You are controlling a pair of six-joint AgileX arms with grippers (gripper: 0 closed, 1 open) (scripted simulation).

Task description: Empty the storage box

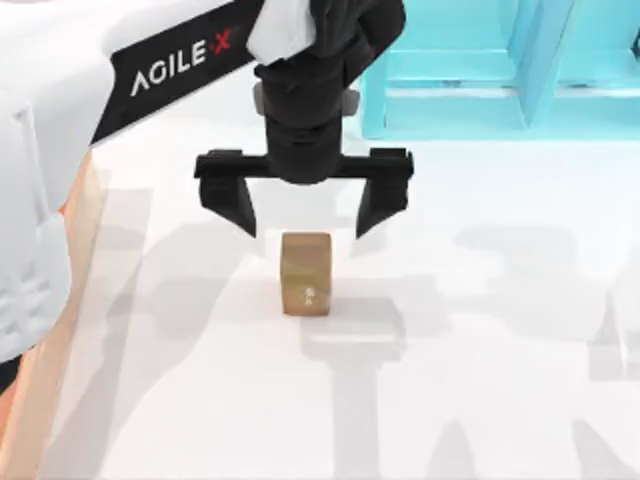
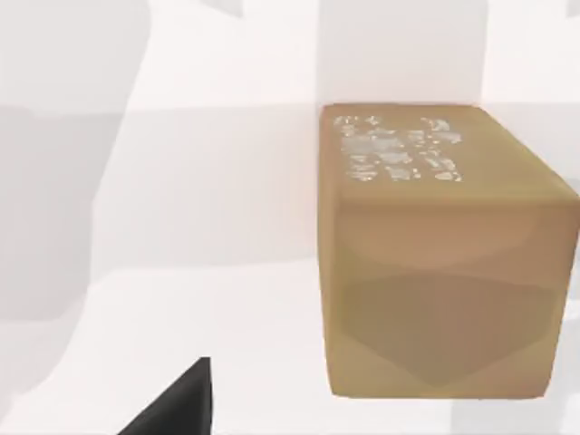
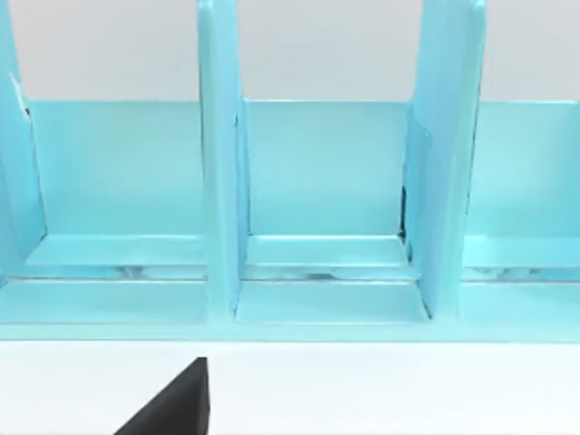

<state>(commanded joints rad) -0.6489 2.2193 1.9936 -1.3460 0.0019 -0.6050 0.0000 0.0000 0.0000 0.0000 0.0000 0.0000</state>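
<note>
Hovering with the left pincer (image 1: 305, 226) spread wide and pinching nothing, directly above the small tan cube (image 1: 306, 272) and a touch toward its far side. Straddling the cube's width, with one finger off to each side and both clear of it. From the left wrist, looking down on that cube at close range, upright on the white counter (image 1: 480, 380), pale print on its top face.

Judging by this pose, either about to close on the cube or done with it; cannot tell which.

Could go wrong on a closing move: sitting slightly behind the cube's middle, might catch only the rear part and twist or tip it. Could also strike the top face on the way down if lowered with any sideways drift. Might slip out of the grip on lifting too, given faces that look smooth.

Left of the cube and well apart, glimpsing the storage box (image 1: 90, 205) as a strip of orange-brown wood beside the left arm; cannot tell what lies inside, with the arm covering it. Beyond the cube and to its right, finding a turquoise shelf unit (image 1: 500, 70), its compartments bare as seen from the right wrist. Parked facing that shelf with the right pincer (image 3: 172, 408); cannot tell its state
</note>
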